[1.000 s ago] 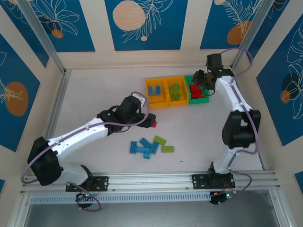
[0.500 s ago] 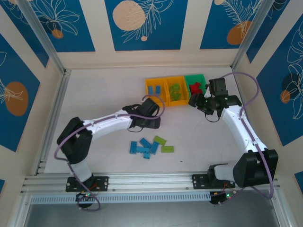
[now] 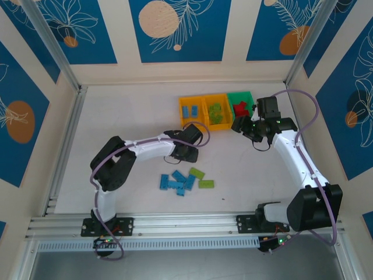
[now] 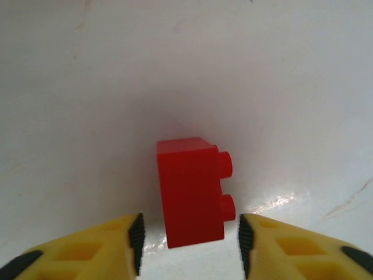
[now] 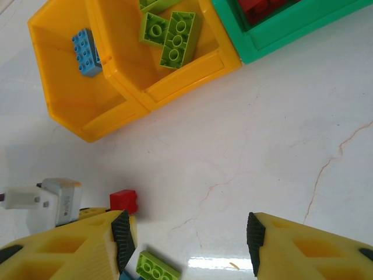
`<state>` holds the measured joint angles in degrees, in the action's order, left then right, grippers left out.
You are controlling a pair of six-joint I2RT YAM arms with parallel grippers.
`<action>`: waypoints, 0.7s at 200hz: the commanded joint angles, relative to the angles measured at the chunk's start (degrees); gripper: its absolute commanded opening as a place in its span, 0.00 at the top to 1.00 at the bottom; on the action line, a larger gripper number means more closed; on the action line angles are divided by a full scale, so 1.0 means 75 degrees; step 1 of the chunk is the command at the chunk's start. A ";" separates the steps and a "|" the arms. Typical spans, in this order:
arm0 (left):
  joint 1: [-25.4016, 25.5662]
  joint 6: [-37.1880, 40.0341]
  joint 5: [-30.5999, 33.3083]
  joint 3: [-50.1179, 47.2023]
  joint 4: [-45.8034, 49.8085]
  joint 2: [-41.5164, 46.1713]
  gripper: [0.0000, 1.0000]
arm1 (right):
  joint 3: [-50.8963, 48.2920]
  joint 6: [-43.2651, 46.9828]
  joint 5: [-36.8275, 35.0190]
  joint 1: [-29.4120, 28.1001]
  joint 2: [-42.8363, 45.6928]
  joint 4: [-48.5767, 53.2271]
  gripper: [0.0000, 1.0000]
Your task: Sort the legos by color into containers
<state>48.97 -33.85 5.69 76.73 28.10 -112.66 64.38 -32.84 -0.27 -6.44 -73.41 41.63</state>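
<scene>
White tabletop (image 4: 175, 58) bears 1 red lego brick (image 4: 189, 192) between the left gripper's (image 4: 189, 242) narrowly parted fingers (image 4: 87, 256), long axis along them, slim gaps either side; right gripper (image 5: 186, 233) gapes empty, farther off.

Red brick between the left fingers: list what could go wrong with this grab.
1. The red brick lies on its side with its studs facing one pad of the open left gripper; closing on studs may twist it loose.
2. Just its near end sits between the pads, so the hold may be shallow.
3. The open right gripper hangs near the green bin, possibly crowding the drop-off.
</scene>
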 commanded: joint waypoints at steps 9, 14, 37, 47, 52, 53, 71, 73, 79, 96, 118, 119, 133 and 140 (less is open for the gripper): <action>-0.0077 0.0244 -0.0292 0.0124 -0.0103 -0.0176 0.61 | 0.0158 -0.0098 0.0474 -0.0088 -0.0017 0.0192 0.41; -0.0084 0.0264 -0.0339 0.0101 -0.0192 -0.0150 0.62 | 0.0168 -0.0121 0.0546 -0.0091 -0.0021 0.0212 0.41; -0.0145 0.0442 -0.0525 0.0023 -0.0508 -0.0103 0.65 | 0.0245 -0.0167 0.0919 -0.0110 -0.0044 0.0340 0.41; -0.0182 0.0541 -0.0633 0.0035 -0.0569 -0.0099 0.68 | 0.0280 -0.0169 0.1067 -0.0124 -0.0067 0.0371 0.41; -0.0195 0.0592 -0.0669 0.0041 -0.0602 -0.0098 0.69 | 0.0304 -0.0169 0.1124 -0.0139 -0.0073 0.0398 0.41; -0.0198 0.0595 -0.0679 0.0038 -0.0604 -0.0097 0.69 | 0.0307 -0.0168 0.1137 -0.0144 -0.0071 0.0400 0.41; -0.0247 0.0732 -0.0790 0.0012 -0.0709 -0.0019 0.73 | 0.0392 -0.0180 0.1355 -0.0159 -0.0134 0.0479 0.41; -0.0254 0.0749 -0.0802 0.0003 -0.0725 -0.0009 0.73 | 0.0404 -0.0177 0.1377 -0.0158 -0.0143 0.0489 0.41; -0.0271 0.0802 -0.0839 -0.0017 -0.0754 0.0040 0.74 | 0.0432 -0.0193 0.1443 -0.0156 -0.0156 0.0508 0.41; -0.0324 0.0996 -0.1046 -0.0047 -0.0850 0.0214 0.76 | 0.0515 -0.0215 0.1674 -0.0158 -0.0207 0.0547 0.41; -0.0365 0.1350 -0.1181 -0.0047 -0.0886 0.0474 0.78 | 0.0656 -0.0215 0.2040 -0.0162 -0.0341 0.0619 0.41; -0.0365 0.1373 -0.1187 -0.0047 -0.0892 0.0488 0.78 | 0.0665 -0.0215 0.2052 -0.0161 -0.0345 0.0628 0.41; -0.0369 0.1682 -0.1444 -0.0075 -0.1033 0.0695 0.79 | 0.0749 -0.0199 0.2248 -0.0155 -0.0445 0.0703 0.41; -0.0362 0.1918 -0.1731 -0.0121 -0.1209 0.0824 0.79 | 0.0784 -0.0170 0.2383 -0.0161 -0.0496 0.0731 0.41</action>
<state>46.76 -25.32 -1.76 76.62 22.46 -111.35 68.14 -33.69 12.16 -7.20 -75.83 44.66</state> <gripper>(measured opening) 0.215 0.593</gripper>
